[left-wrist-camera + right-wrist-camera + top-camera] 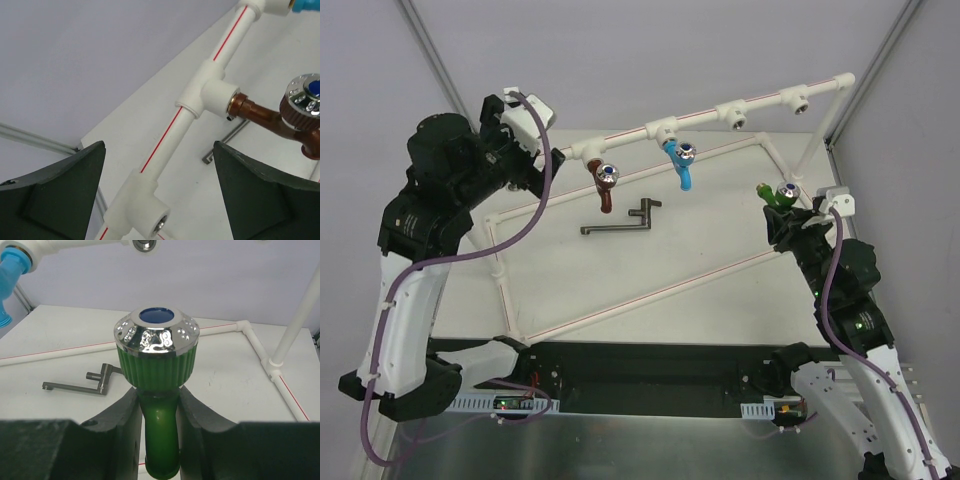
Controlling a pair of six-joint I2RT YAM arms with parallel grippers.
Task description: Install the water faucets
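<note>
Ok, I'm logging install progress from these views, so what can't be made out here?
Reddish-brown faucet: left wrist view, spout cut off by the right edge.
Blue faucet: right wrist view, cut off by the left edge; top view too small to judge its seating.
Green faucet: right wrist view, lower end sunk between the right gripper's fingers at the bottom edge; no threads visible.
Left gripper: top view, fingers partly hidden by its wrist.

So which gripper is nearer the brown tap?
Left. The left gripper is open by the white pipe, just beside the brown tap. The right gripper is far off to the right, shut on the green tap.
</note>
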